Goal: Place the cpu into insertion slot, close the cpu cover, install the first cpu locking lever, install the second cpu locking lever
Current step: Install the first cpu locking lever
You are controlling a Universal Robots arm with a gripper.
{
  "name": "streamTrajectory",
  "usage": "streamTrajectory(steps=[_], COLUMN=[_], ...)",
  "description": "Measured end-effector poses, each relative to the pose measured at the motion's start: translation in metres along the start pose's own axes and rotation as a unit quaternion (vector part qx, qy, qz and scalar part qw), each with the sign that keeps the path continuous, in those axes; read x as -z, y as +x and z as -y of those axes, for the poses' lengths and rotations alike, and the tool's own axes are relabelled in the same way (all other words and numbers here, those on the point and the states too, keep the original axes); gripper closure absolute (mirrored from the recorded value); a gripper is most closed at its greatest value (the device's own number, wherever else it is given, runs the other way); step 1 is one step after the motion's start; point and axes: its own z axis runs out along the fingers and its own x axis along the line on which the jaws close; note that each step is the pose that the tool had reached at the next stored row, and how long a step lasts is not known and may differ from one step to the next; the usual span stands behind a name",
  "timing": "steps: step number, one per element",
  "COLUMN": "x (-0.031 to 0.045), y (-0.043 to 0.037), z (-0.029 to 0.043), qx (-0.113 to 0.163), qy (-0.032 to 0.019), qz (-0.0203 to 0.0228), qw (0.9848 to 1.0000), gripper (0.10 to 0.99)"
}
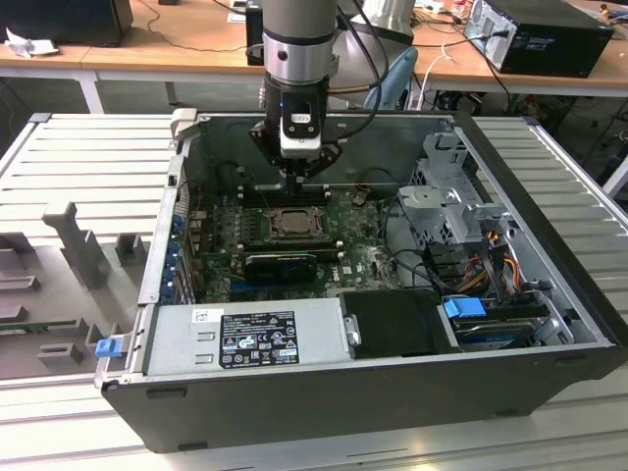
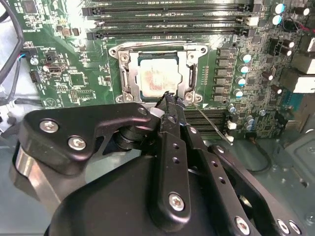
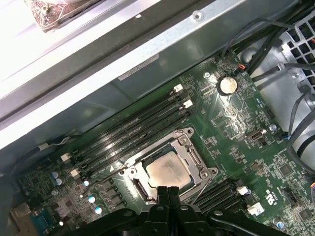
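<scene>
**Trainee:** What sits closest to the lens?

**Technician:** The gripper point(image 2: 169, 98). In both wrist views its black fingers taper to a point hanging just over the socket area.

**Trainee:** State of the jaws?

**Technician:** Closed, tip against tip, with nothing seen clamped between them. Judgement: a closed pair forms one narrow, stiff tip, suited to pressing a thin part rather than lifting one.

**Trainee:** Where is the cpu?

**Technician:** The cpu point(image 2: 156, 78) lies flat in the insertion slot point(image 3: 140, 189), at mid-board between the two banks of memory slots point(image 2: 172, 22). The cpu cover point(image 2: 129, 73) lies down over it, and the chip's grey top shows through the window. Judgement: the frame bears on the chip's edges to keep it seated.

**Trainee:** And the levers?

**Technician:** A thin metal rod point(image 2: 211, 123) runs out from the socket corner beside the gripper tip and crosses one memory bank. It is probably a locking lever not yet latched. Contact between rod and tip cannot be confirmed.

**Trainee:** Why does the case lie flat?

**Technician:** In the exterior view the computer case point(image 1: 392, 392) rests open side up on the ribbed counter point(image 1: 98, 157). Judgement: this lets the arm reach the board from straight above.
</scene>
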Motion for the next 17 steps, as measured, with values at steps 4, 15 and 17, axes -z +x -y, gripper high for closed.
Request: streamTrajectory(steps=[4,15,17], x=[0.0000,0.0000,0.0000], y=[0.0000,0.0000,0.0000], z=[0.0000,0.0000,0.0000], qx=[0.021,0.082,0.093], qy=[0.0000,-0.0001,-0.0001], qz=[-0.0004,-0.0018,-0.0020], qw=[0.9998,0.9966,0.9957], gripper=[0.980,0.980,0.980])
